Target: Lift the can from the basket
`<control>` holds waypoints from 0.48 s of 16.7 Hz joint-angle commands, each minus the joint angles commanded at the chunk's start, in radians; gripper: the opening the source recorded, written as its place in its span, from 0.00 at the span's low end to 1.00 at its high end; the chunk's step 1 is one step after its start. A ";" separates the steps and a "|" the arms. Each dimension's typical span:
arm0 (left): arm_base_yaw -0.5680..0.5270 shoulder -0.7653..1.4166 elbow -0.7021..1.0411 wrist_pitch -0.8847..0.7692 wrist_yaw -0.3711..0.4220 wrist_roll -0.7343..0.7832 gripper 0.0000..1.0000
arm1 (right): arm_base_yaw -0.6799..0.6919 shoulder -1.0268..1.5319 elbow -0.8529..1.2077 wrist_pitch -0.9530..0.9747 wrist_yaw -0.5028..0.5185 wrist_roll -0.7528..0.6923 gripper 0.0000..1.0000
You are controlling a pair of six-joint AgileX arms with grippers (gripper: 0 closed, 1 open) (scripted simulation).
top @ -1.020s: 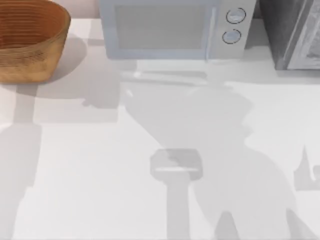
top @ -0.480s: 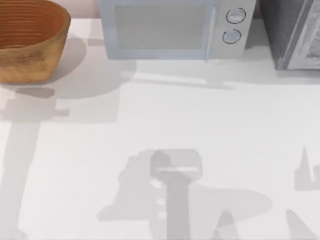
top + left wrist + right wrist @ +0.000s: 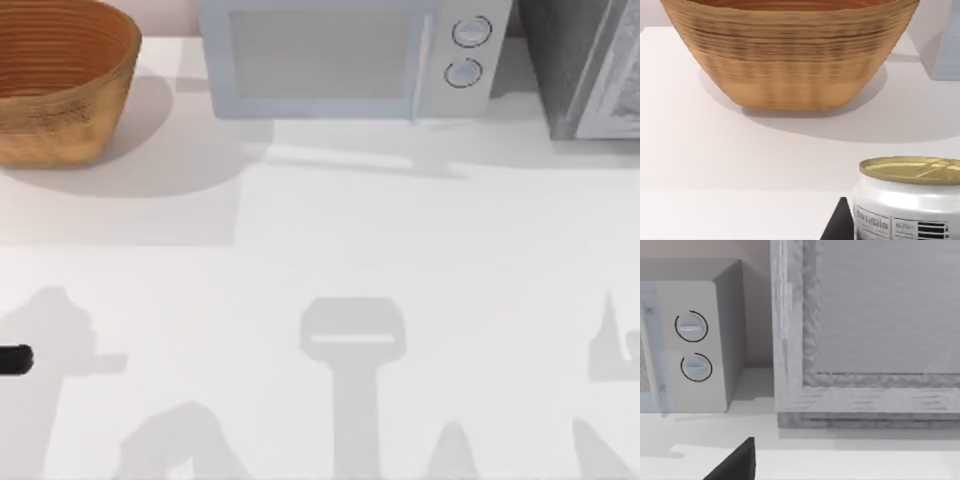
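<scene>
**Can out of the basket, carried at the tabletop's left edge**

My left gripper (image 3: 12,359) grips the can (image 3: 907,200), clear of the basket (image 3: 60,85) at the far-left corner. My right gripper (image 3: 732,465) sits parked toward the grey cabinet; its jaws I cannot tell.

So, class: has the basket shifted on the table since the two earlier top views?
No. The basket sits at the same spot left of the microwave, with the same gap between them.
</scene>
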 joint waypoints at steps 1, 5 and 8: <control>-0.004 -0.063 -0.053 0.048 -0.006 -0.003 0.00 | 0.000 0.000 0.000 0.000 0.000 0.000 1.00; -0.014 -0.227 -0.174 0.195 -0.025 0.000 0.00 | 0.000 0.000 0.000 0.000 0.000 0.000 1.00; -0.015 -0.247 -0.183 0.213 -0.028 0.002 0.00 | 0.000 0.000 0.000 0.000 0.000 0.000 1.00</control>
